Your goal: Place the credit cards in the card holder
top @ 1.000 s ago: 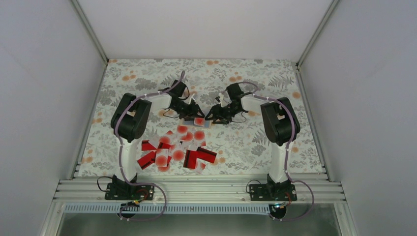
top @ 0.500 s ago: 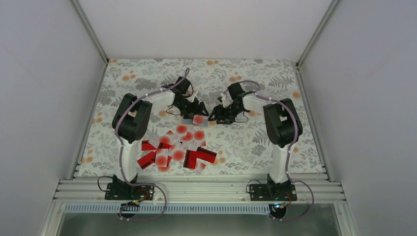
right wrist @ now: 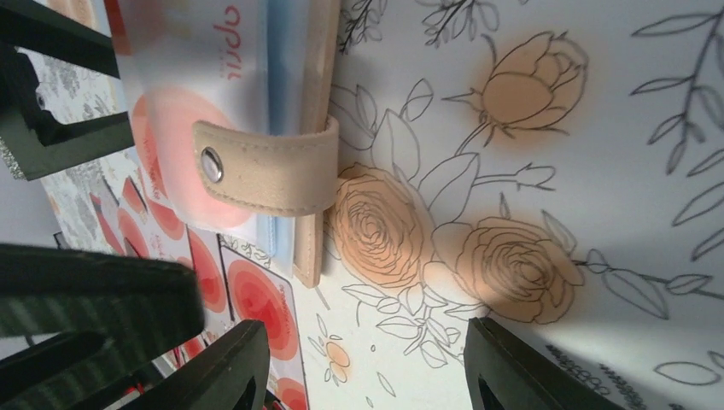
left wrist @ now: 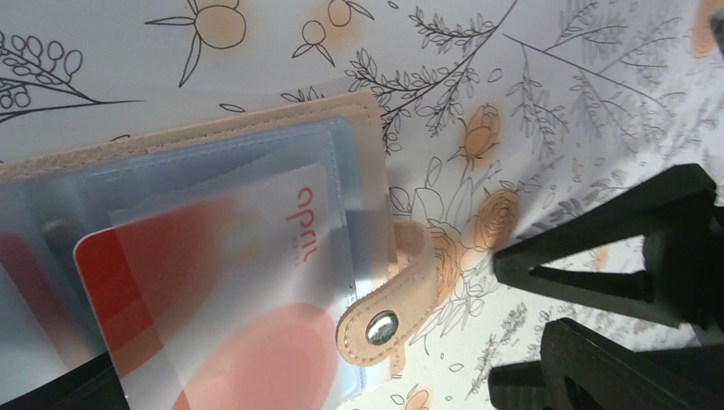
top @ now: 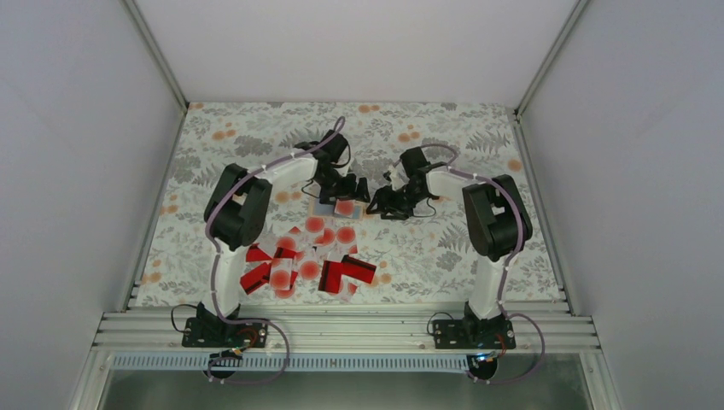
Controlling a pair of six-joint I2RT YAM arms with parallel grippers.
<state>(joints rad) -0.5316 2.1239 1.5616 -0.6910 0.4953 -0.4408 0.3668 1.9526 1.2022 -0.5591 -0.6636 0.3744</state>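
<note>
Tan leather-look card holder [left wrist: 256, 126] lies open at the far middle of the cloth, clear sleeves up, between my two grippers. My left gripper [top: 353, 190] hangs by its far edge, fingers spread, nothing in them. One dotted white card [left wrist: 248, 256] sits under the top sleeve [left wrist: 341, 171]. A red corner shows outside the plastic, so I judge it not fully seated. The snap strap [left wrist: 386, 314] curls back over the holder's right edge, undone. My right gripper [right wrist: 367, 331] is just right of the holder, fingers parted over bare cloth, gripping nothing. I can't tell if it touches the strap.

My read of the step: card in, fingers off, next card due. To do it well:
- Lift the left hand clear without snagging the sleeve.
- Nudge the card flush first if it rides proud.
- Use the right hand to pin the holder's right edge so it doesn't slide.

The other credit cards [top: 303, 263], red ones and dotted ones, lie in an overlapping heap nearer me, left of centre and apart from the holder. Take a top, uncovered one.

Surface: white floral cloth [top: 444, 248] with orange blooms, flat. Room: left wall [top: 77, 188] grey, far wall [top: 359, 43] white, right wall [top: 636, 188] grey. An aluminium rail [top: 341, 329] runs along the near edge under both bases.
</note>
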